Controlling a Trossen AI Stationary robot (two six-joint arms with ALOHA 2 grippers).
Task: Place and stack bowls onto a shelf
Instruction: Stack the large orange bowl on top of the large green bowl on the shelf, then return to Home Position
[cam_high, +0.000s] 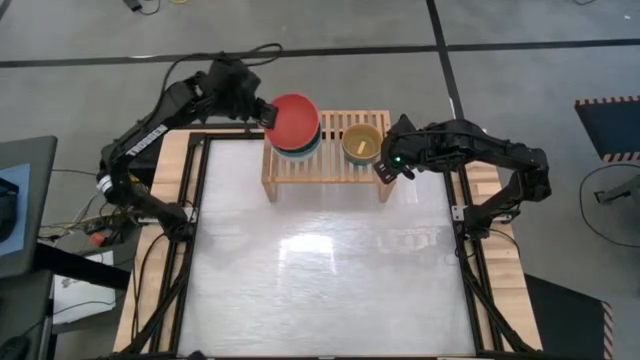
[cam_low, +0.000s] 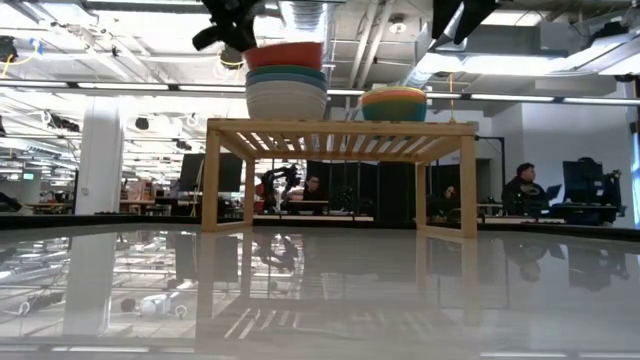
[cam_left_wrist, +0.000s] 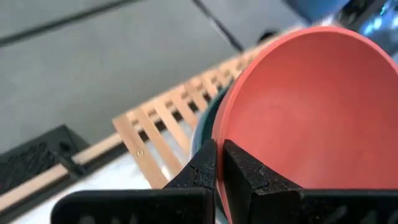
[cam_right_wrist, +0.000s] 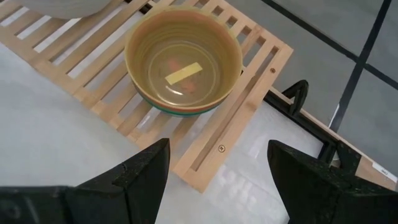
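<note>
- Red bowl (cam_high: 296, 120) tops the big stack at the shelf's (cam_high: 325, 168) nine o'clock end, rim pinched by the left claw (cam_left_wrist: 219, 163) (not released yet).
- Right claw (cam_right_wrist: 217, 174) hangs open at three o'clock beside the small stack's yellow bowl (cam_right_wrist: 183, 59).

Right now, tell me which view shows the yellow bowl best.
Right wrist view: the yellow bowl is large there, its inside open to see. High view shows it small on the shelf; low view shows only its side; left wrist view misses it.
</note>
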